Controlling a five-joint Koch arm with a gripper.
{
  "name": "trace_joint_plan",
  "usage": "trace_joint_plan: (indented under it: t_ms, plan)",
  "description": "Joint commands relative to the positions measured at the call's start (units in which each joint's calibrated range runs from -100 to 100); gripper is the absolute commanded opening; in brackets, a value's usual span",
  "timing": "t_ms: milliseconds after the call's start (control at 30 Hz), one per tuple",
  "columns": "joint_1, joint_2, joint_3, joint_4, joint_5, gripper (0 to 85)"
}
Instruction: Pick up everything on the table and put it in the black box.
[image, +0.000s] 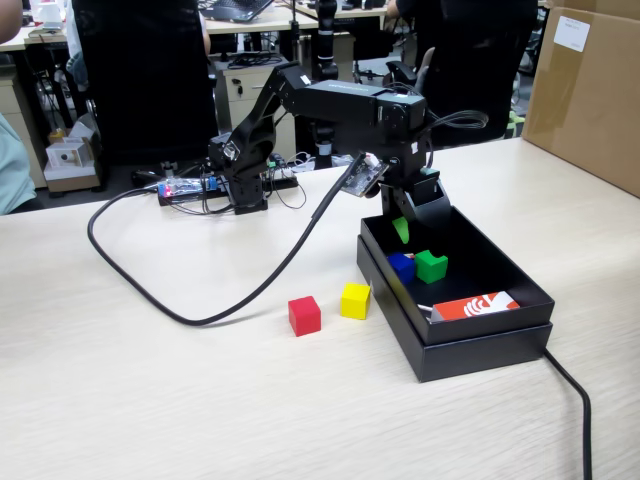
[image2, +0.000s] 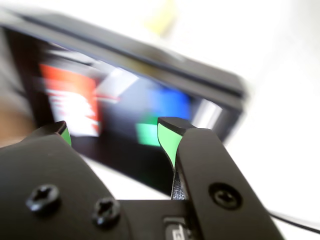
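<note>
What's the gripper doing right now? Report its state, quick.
Gripper: open, holding nothing, above the black box.

Beige table (image: 150, 400): black box (image: 480, 345), 2 cubes (red (image: 304, 315), yellow (image: 355, 300)).

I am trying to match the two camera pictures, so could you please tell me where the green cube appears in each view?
Fixed view: the green cube lies inside the black box, right of centre, beside the blue cube.
Wrist view: the green cube is a blurred patch at centre, just left of the right-hand finger.
Shared landmark: the red-and-white card in the box.
</note>
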Motion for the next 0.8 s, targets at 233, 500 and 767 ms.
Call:
trace_joint_plan:
  t_ms: [233, 500, 767]
  plan:
    - [-8.6, -14.55, -2.9, 0.14, -6.98, 41.9]
    - [-12.11, -5.6, -9.33, 0.23, -8.25, 46.5]
    - [-12.94, 9.2, -5.8, 0.49, -8.25, 46.4]
